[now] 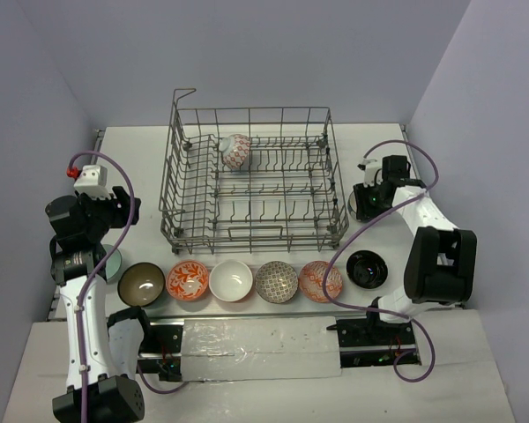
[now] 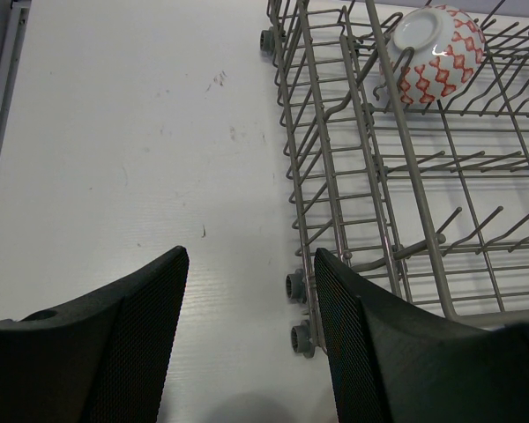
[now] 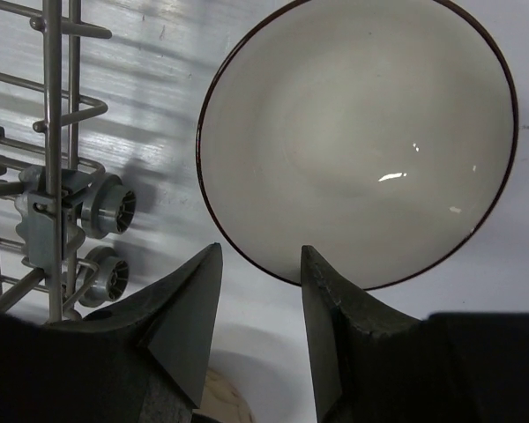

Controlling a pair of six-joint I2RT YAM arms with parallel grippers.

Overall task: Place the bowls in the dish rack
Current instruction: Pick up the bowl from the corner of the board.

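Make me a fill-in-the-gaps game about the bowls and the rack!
1. The dish rack has just ___ bowl inside.
2. That bowl has a ___ pattern on white.
3. The bowl between the orange-patterned bowl and the grey-patterned bowl is coloured ___.
4. The left tool is open and holds ___.

Missing words: one; red; white; nothing.

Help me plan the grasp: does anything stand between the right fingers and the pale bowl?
Nothing visible does. The open right gripper hangs at the rim of the pale bowl; the dish rack stands aside.
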